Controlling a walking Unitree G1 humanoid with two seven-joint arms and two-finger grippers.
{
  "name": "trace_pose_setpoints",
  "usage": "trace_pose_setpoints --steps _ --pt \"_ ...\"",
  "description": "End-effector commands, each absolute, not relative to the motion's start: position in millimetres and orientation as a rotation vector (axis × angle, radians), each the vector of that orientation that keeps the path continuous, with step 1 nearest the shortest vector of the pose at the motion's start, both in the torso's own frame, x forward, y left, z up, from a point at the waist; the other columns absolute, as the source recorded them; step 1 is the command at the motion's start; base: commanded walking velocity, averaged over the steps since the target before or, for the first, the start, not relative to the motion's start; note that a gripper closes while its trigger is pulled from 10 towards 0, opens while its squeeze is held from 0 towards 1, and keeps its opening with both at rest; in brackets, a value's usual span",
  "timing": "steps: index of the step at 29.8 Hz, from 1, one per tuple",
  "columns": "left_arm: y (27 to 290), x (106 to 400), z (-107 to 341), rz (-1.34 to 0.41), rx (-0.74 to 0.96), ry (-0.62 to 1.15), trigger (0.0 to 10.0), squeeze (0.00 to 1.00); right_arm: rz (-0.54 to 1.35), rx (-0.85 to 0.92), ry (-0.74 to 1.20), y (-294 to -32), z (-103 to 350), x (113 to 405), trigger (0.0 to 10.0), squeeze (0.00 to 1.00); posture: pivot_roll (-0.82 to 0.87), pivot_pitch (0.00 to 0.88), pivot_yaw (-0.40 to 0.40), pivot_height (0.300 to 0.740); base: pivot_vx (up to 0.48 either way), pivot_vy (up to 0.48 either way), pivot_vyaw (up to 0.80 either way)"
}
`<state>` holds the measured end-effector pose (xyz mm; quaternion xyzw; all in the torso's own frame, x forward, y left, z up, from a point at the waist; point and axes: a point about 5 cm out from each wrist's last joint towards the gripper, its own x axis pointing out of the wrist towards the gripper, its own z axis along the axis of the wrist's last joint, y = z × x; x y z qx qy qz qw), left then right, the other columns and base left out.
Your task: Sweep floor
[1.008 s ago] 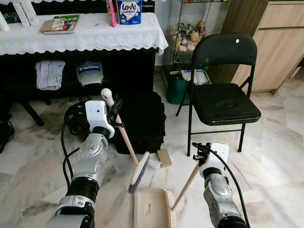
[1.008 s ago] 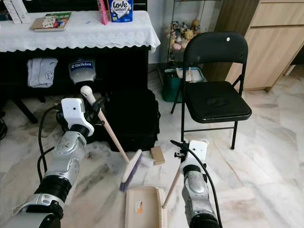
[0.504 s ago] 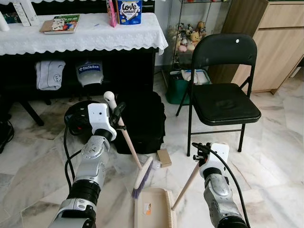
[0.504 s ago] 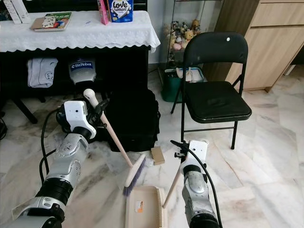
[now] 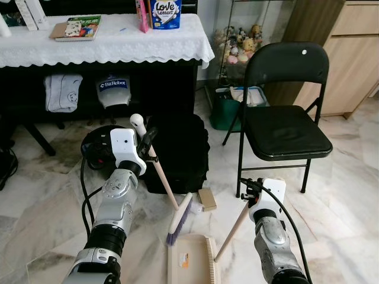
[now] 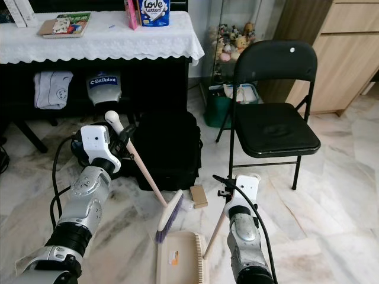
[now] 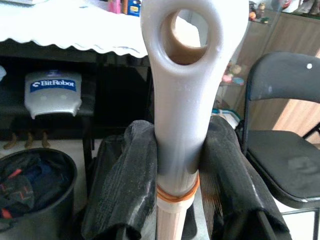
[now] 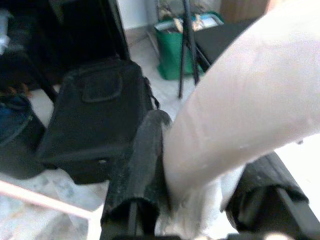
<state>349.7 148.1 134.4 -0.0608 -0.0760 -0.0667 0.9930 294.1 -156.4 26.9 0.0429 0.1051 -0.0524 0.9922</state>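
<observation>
Left gripper (image 7: 177, 165): clenched around the top of the broom handle, just under its grey hanging loop.
Broom (image 5: 161, 180): tilted, its purple bristles on the marble floor (image 5: 343, 207) touching the dustpan's front edge.
Right gripper (image 8: 200, 200): clamped on the pale handle of the dustpan.
Dustpan (image 5: 189, 260): flat on the floor between the two arms.
Small cardboard box (image 5: 206, 199): beside the broom head.
Black bag (image 5: 180, 151): behind the broom.
Folding chair (image 5: 284, 121): right of the bag.

I see my broom (image 5: 170, 196) just left of my dustpan (image 5: 190, 260). A small box (image 5: 206, 199) lies behind them, a bag (image 5: 180, 151) farther back, a chair (image 5: 284, 118) right.
</observation>
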Motion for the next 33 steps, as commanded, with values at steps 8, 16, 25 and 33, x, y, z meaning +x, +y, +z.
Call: trace_pose_setpoints --steps 8,16,25,33 --pt "143.3 350.2 149.7 -0.153 -0.153 -0.217 10.0 0.0 -0.115 0.091 0.192 -160.1 30.4 295.9 10.0 0.0 -0.07 0.041 -0.005 0.74 0.0 0.0 0.0" --pt "139.9 349.1 149.4 -0.168 -0.16 -0.215 10.0 0.0 -0.112 0.091 0.195 -159.7 30.0 295.6 10.0 0.0 -0.08 0.042 -0.005 0.74 0.0 0.0 0.0" --pt "130.2 348.1 147.7 -0.201 -0.16 -0.208 10.0 0.0 -0.113 0.089 0.206 -159.6 28.4 294.5 10.0 0.0 -0.08 0.043 -0.003 0.74 0.0 0.0 0.0" --pt "119.1 347.7 149.0 -0.23 -0.175 -0.209 10.0 0.0 -0.132 0.06 0.253 -160.7 21.5 291.2 10.0 0.0 -0.08 0.047 0.001 0.74 0.0 0.0 0.0"
